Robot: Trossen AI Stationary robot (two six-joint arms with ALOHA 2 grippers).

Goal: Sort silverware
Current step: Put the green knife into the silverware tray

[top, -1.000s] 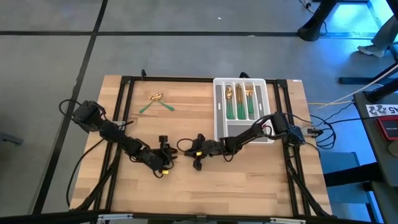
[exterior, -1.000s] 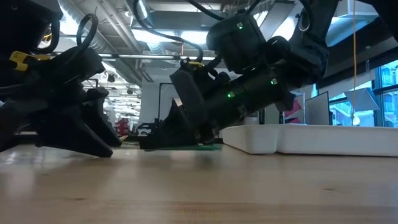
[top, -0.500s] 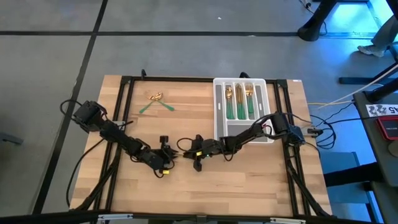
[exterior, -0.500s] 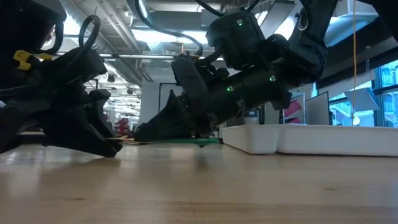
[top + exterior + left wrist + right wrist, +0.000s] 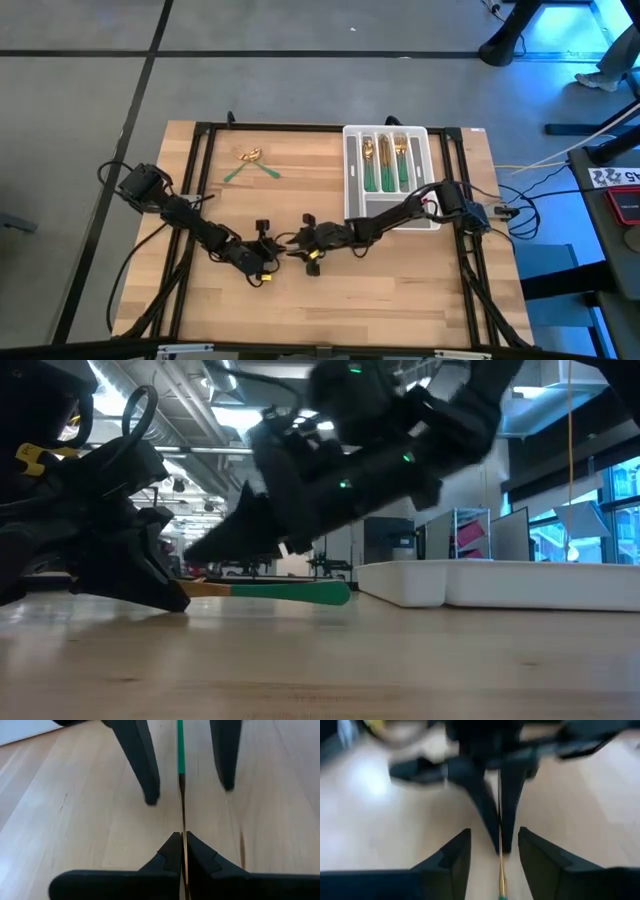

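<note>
High view: both arms reach low toward lower centre of the worktop (image 5: 400,290), the left claw (image 5: 268,250) and right claw (image 5: 303,248) tip to tip.

Low view: a utensil (image 5: 275,592) with a green handle lies level just above the wood, centre-left.

Left wrist view: the left claw (image 5: 182,851) pinches its thin gold end.

Right wrist view: the right claw (image 5: 495,851) stands wide, straddling it.

You find no text, label, brand or number here that you can read; the dark marks on a white card at the high view's right edge stay illegible to you.
</note>
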